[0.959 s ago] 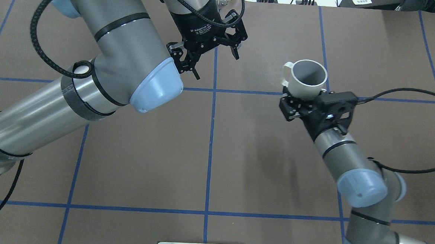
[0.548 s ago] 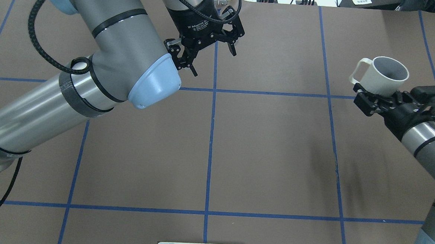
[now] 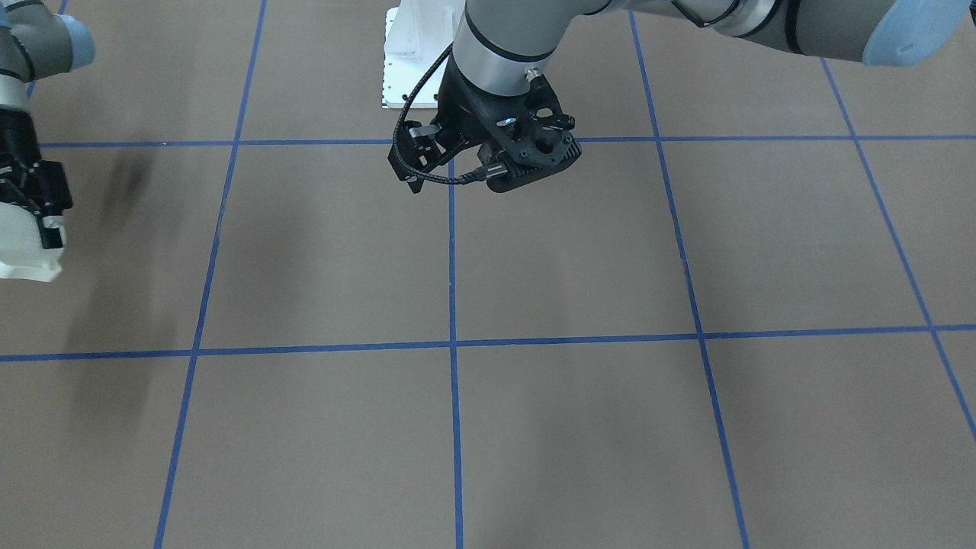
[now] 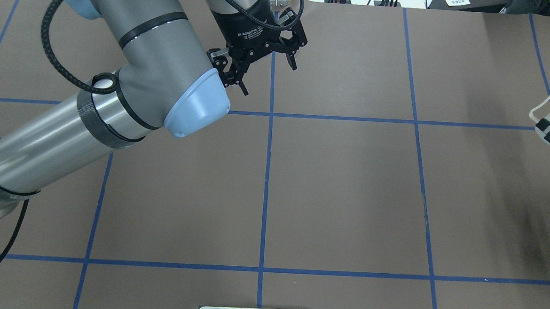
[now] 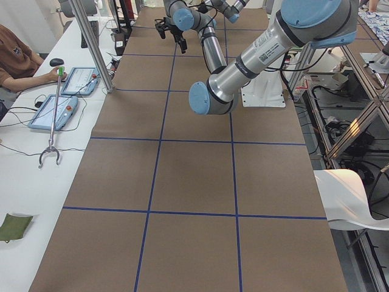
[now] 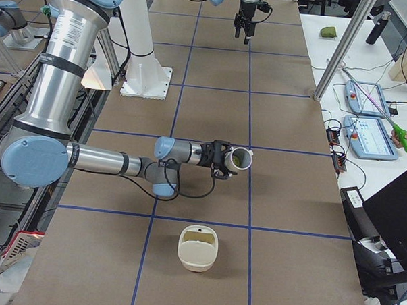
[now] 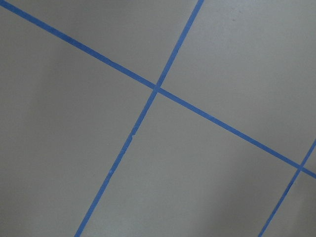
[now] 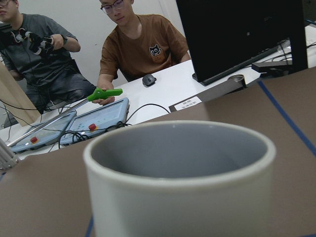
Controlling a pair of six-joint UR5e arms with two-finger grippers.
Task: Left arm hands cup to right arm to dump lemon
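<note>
One cup [image 6: 243,165], and it's in my right gripper [image 6: 225,160]: jaws clamped across the wall, low down, with the handle [image 4: 534,111] left free. It hangs above the table [image 4: 348,200] toward the right end, roughly midway between my edge and the operators' edge, and about upright as far as I can judge. Down in the mouth there's a yellow-green glint, which I take for the lemon [image 6: 238,157] (my right wrist camera gives me only rim and grey inside, no slice). My left gripper [image 4: 268,78] hangs high over the middle of the table, jaws spread, nothing between them. So the handover reads as done and the dump is what's left.

How will it handle? It's stiff and smooth and looks glazed. With no give in that wall, it could slip or swivel as I roll the wrist. It looks light, though, so a firm pinch should do. The wall below the rim is the place to hold. The handle would let it swing, and jaws at the lip would block the way out. I'd guess it chips if dropped. The lemon is light and perhaps damp, so it may cling to the bottom and will want a full tip. A cream tub [image 6: 198,247] sits on the table nearer the right end, likely the target.
</note>
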